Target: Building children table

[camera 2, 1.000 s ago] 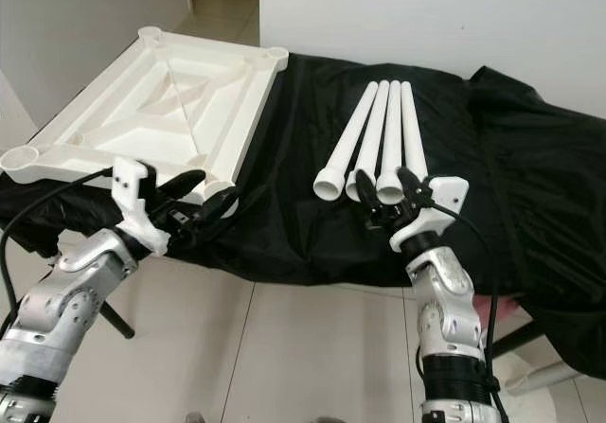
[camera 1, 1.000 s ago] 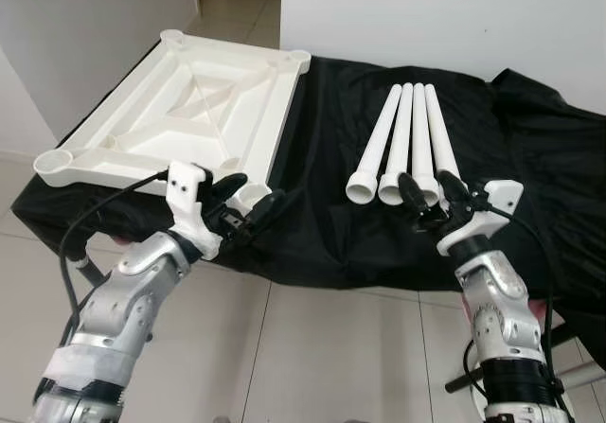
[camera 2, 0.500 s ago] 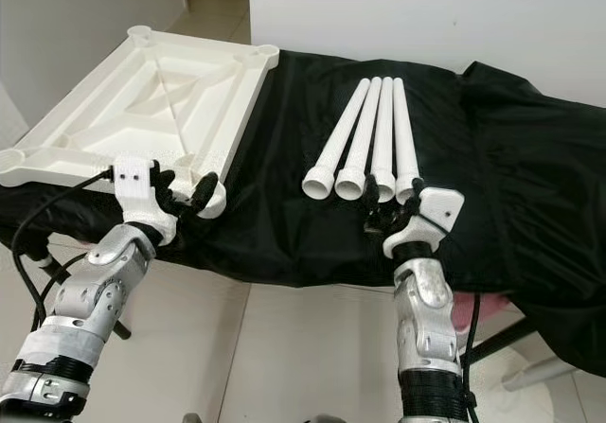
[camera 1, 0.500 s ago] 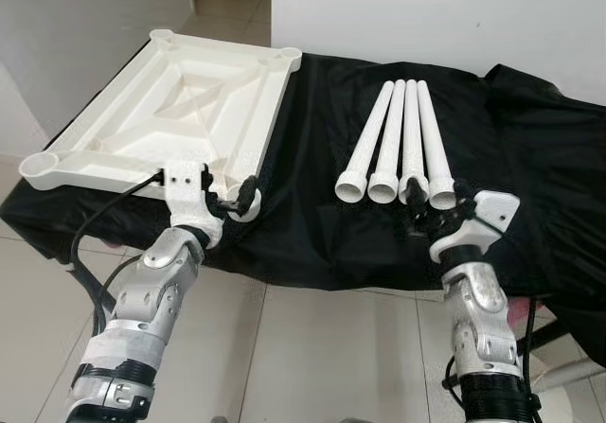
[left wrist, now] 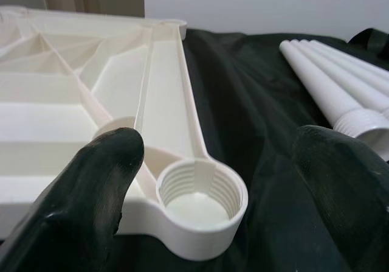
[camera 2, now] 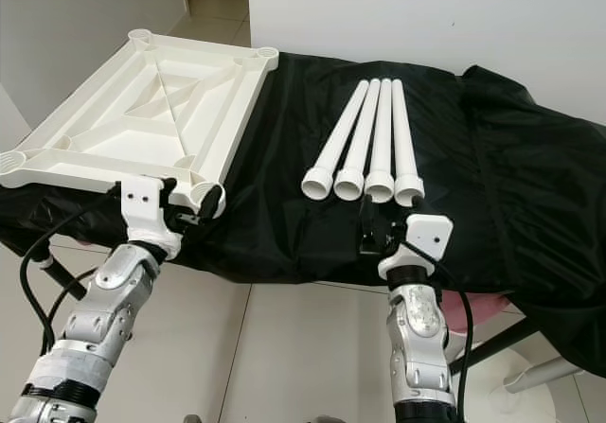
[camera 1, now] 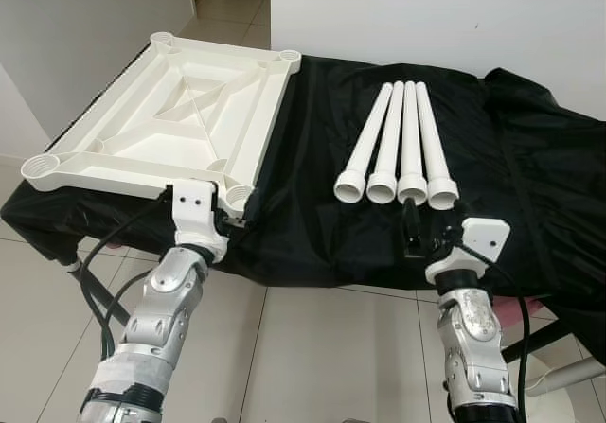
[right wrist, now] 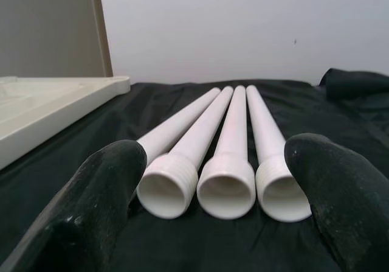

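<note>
The upturned white tabletop (camera 1: 180, 111) is being shown lying on the black cloth (camera 1: 322, 177), four white legs (camera 1: 402, 149) beside it. The left gripper (left wrist: 206, 223) is being held spread before a threaded corner socket (left wrist: 200, 202); the right gripper (right wrist: 219, 223), apparently released too, is being aimed at the legs' threaded ends.

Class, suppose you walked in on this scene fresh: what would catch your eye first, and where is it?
The big white tabletop lies upside down on the left of the black cloth, threaded sockets up. Right of it, four white legs lie side by side. The open left gripper faces a corner socket; the open right gripper faces the legs.
</note>
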Robot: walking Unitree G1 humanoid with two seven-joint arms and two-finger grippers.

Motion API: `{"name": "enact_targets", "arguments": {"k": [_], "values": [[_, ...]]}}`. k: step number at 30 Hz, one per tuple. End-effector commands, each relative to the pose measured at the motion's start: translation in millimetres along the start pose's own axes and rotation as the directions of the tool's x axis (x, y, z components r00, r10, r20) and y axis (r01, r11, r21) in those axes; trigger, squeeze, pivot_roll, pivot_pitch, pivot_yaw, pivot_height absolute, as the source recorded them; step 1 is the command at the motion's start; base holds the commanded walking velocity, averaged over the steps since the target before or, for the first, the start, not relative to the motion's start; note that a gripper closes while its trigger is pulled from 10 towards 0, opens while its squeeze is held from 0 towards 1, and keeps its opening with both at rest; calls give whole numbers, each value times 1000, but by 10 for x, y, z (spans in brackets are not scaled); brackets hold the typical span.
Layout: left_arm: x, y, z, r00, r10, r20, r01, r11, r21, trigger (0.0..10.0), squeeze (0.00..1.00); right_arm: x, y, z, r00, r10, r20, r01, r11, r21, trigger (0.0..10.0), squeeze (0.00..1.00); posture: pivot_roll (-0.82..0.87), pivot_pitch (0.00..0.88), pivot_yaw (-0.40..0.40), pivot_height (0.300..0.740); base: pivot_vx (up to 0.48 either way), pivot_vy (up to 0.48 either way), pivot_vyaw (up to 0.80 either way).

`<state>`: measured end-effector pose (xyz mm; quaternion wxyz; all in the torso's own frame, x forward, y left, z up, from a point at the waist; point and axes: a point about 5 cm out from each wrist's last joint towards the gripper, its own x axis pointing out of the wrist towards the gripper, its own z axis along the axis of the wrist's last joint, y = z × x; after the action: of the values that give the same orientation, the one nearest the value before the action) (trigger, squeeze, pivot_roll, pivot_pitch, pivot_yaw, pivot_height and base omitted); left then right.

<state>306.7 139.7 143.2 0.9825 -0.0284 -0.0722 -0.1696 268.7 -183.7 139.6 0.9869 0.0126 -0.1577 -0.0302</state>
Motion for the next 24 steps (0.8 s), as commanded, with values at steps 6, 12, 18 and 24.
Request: {"name": "enact_targets", "arguments": {"k": [6, 12, 18, 24], "values": [[48, 46, 97, 997, 47, 55, -51, 997, 64, 10000, 0, 90, 20, 60, 999, -7, 34, 8, 1000, -18, 10000, 0, -7, 0, -15, 740, 0, 0, 0], [129, 57, 158, 997, 27, 77, -32, 998, 59, 10000, 0, 210, 96, 62, 998, 26, 49, -26, 1000, -9, 10000, 0, 20, 0, -32, 740, 0, 0, 0], [154, 114, 173, 996, 50, 75, -56, 996, 72, 10000, 0, 230, 117, 64, 998, 30, 47, -29, 999, -19, 10000, 0, 21, 0, -37, 740, 0, 0, 0], [159, 108, 177, 992, 89, 89, -93, 995, 46, 10000, 0, 235, 99, 60, 999, 10, 44, -8, 999, -32, 10000, 0, 13, 0, -33, 740, 0, 0, 0]]}}
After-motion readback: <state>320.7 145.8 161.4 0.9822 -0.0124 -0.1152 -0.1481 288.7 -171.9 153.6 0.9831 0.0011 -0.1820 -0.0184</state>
